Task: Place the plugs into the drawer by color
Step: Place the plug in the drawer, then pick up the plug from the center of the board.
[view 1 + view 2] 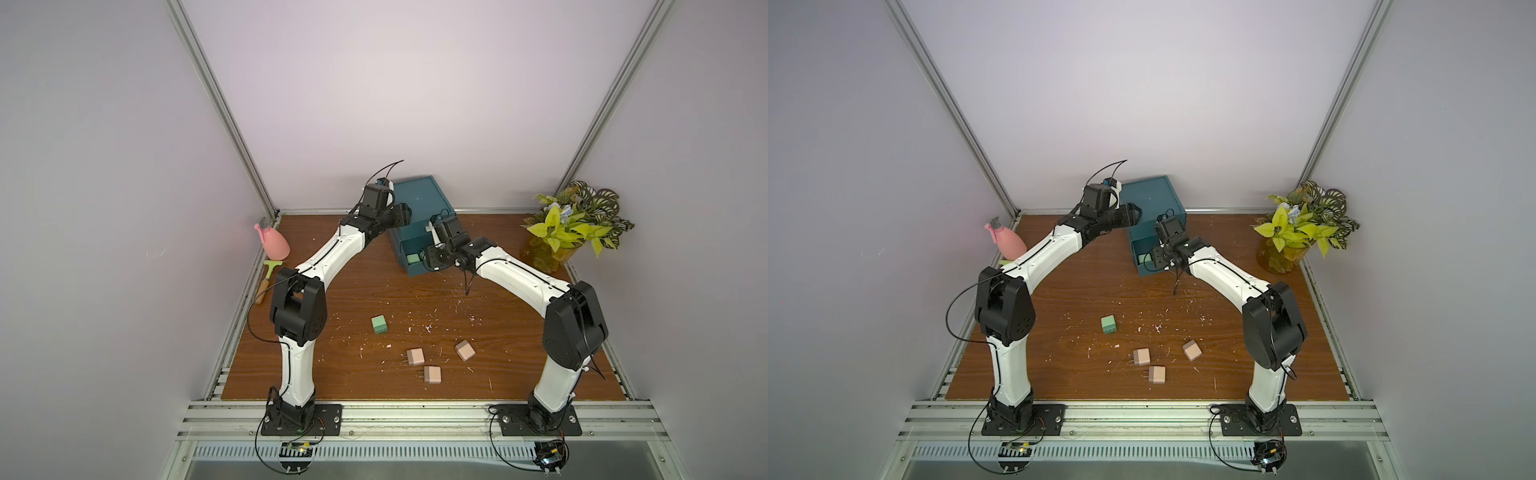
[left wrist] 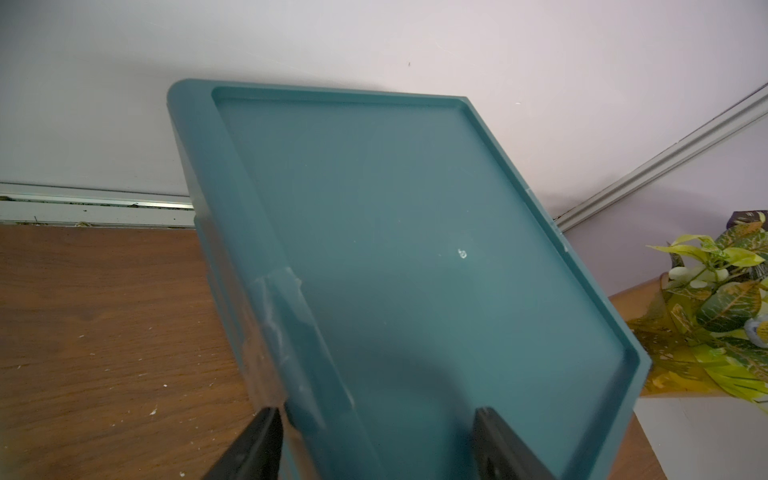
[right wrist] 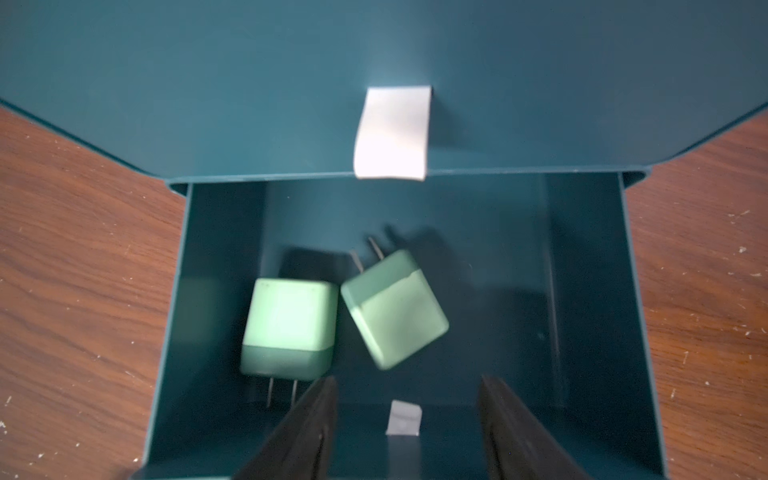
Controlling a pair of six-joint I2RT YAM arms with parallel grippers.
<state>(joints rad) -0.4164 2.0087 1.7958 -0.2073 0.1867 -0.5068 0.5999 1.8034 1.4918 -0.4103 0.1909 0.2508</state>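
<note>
The step in hand looks like the release of a second green plug, and doing it well begins with the biggest piece. The dark teal plastic chest of stacked drawers (image 1: 419, 199) stands at the back of the brown wooden table (image 1: 498, 374) and should not shift. The left gripper (image 2: 376, 411) is at the chest's top, jaws apart, straddling one raised side rim. One finger is outside the wall and the other over the flat top, and neither is clamped on it. It is best used as a brace while the other arm withdraws.

The pulled-out teal drawer (image 3: 590, 299) sits below a shut front with a white tab handle (image 3: 392, 133). The right gripper (image 3: 409, 380) hangs over it with its jaws apart and nothing between them. It should rise straight up, jaws wide, clear of the drawer's front wall and its own small white tab (image 3: 403, 417).

Both pale green cube-shaped plastic plugs lie on the drawer floor beyond the fingertips, not between them. One rests tilted on a corner (image 3: 395, 307), prongs toward the chest, slightly blurred, so it may be settling. The other lies square (image 3: 291, 324), its prongs just beside one finger; whether they touch I cannot tell.

The third green plug (image 1: 379, 324) waits mid-table. The three beige-pink plugs (image 1: 415, 356) (image 1: 464, 350) (image 1: 432, 374) lie near the table's front. No teal-blue plugs show.
</note>
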